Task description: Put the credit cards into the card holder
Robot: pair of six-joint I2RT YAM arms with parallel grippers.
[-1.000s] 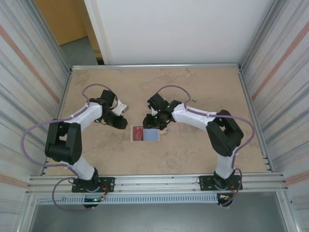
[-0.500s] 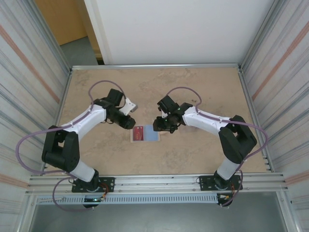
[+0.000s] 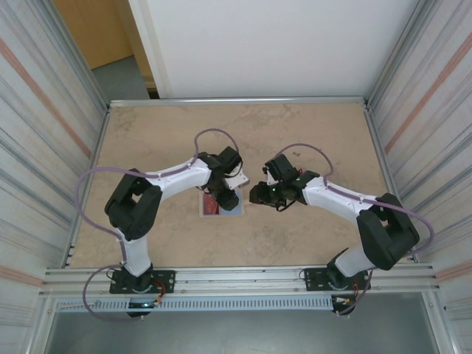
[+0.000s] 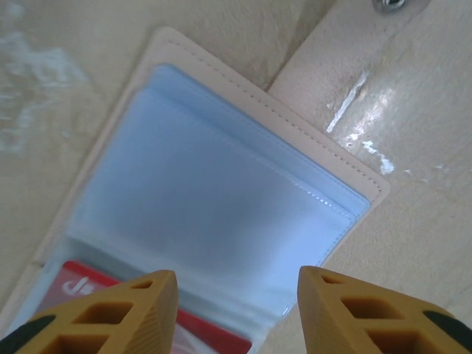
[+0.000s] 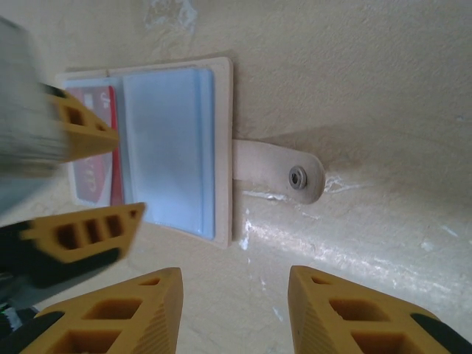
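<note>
Since the earlier frames the left gripper (image 3: 226,196) has been swung rightward from beside the small beige fold-over card holder (image 3: 237,209) to a place directly over it. The right gripper (image 3: 255,195) has been drawn off to the card holder's right.

In the left wrist view the left gripper (image 4: 236,313) is seen spread open, with nothing between its yellow fingers (image 4: 140,310). The card holder (image 4: 221,192) lies opened flat just beneath and ahead of them, its pale blue inner pockets turned up. A thin red rectangular credit card (image 4: 77,284) is seen on the panel nearest the left finger, partly hidden by it. The beige snap tab (image 4: 383,51) is stretched out on the marbled beige tabletop (image 4: 44,88) past the far edge.

In the right wrist view the right gripper (image 5: 236,310) is likewise held open and empty above bare tabletop. The card holder (image 5: 169,147) lies ahead and to its left, with the snap tab (image 5: 276,173) straight ahead. The credit card (image 5: 92,147) shows between the left gripper's fingers (image 5: 85,131).
</note>
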